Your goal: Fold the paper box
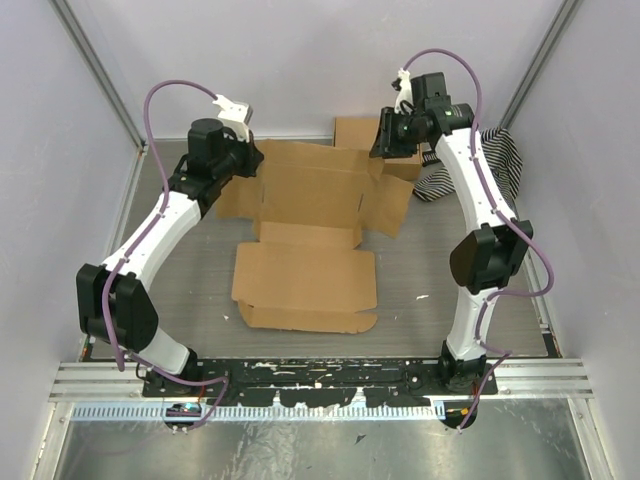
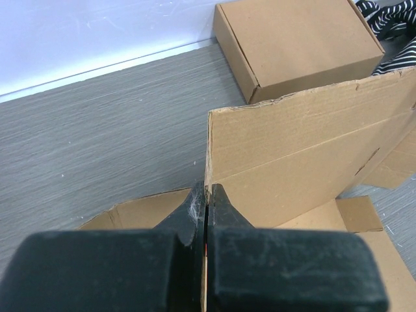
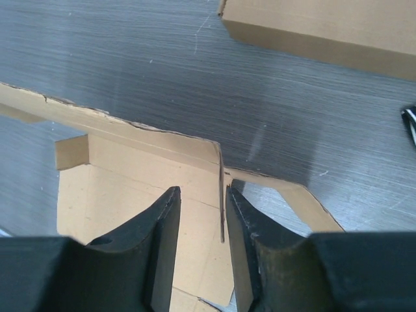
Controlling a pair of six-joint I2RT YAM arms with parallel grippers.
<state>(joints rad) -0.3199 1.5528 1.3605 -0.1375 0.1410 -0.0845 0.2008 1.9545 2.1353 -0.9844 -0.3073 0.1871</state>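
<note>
Base plate: bottom centre of the top view, one arm rising from each end.

Left claw: upper left of centre in the top view. Pressed together on the left end of the box's raised wall; a sliver of cardboard shows between the pads.

Box: centre of the table, mostly flat. Its long axis runs from bottom to top of the frame. The lid panel is toward the bottom, the base panel and side flaps toward the top. The raised wall crosses that axis from left to right, so one end lies at each claw.

Right claw: upper right of centre in the top view. Spread, astride an upright flap at the wall's right end. The thin edge stands close to the right-hand finger, with a clear gap to the other. No grip is made. Judgement: the left arm already has the box, and the next move turns on this claw closing squarely on the flap.

Spare box: closed, at top centre behind the task's box.

Cloth: striped, at upper right behind the right arm.
</note>
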